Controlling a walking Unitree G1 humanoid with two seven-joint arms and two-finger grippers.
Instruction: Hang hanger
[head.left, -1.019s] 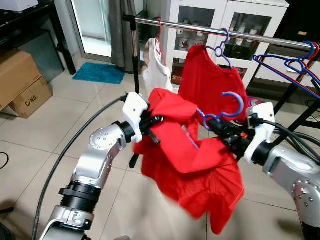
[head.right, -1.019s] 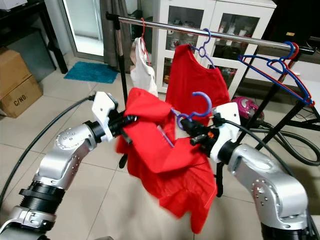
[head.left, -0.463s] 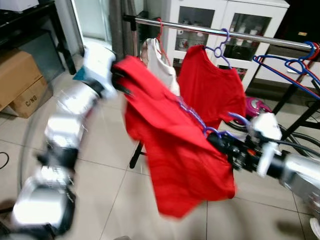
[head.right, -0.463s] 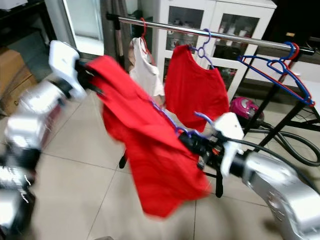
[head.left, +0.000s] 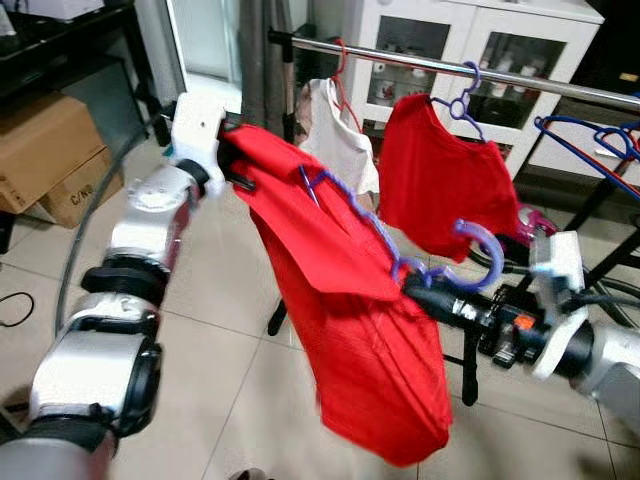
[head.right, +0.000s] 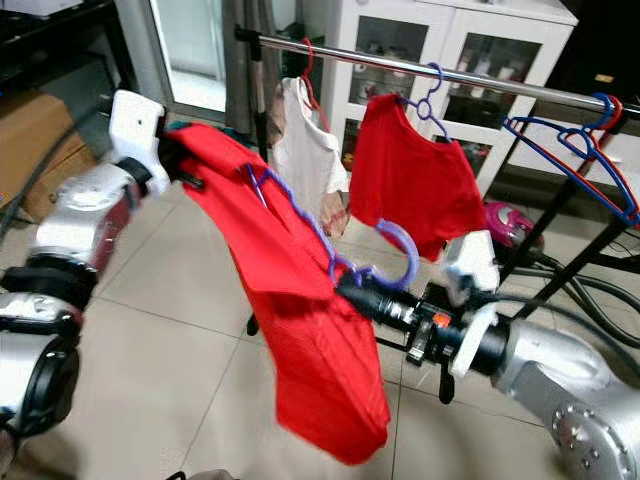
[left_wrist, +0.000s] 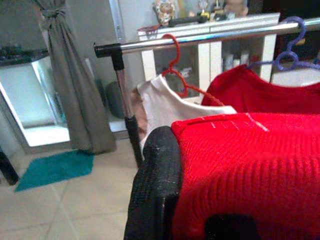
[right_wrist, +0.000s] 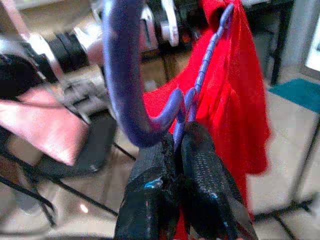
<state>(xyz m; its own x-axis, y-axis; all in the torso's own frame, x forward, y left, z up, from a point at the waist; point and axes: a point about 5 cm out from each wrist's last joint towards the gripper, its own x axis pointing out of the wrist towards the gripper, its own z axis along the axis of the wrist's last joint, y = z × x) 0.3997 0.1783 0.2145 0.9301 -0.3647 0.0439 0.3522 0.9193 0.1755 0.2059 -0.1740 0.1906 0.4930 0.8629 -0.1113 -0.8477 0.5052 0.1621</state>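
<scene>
Below the rail (head.left: 560, 82), the right gripper (head.left: 425, 288) pinches the purple hanger (head.left: 400, 250) at its neck so the hook stays free, while the left gripper (head.left: 232, 160) clamps the red shirt's (head.left: 370, 350) shoulder to spread it.

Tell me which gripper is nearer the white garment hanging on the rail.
Left. The left gripper, shut on the red shirt, sits just beside the white garment; the right gripper, clamping the purple hanger, is lower and farther away.
</scene>
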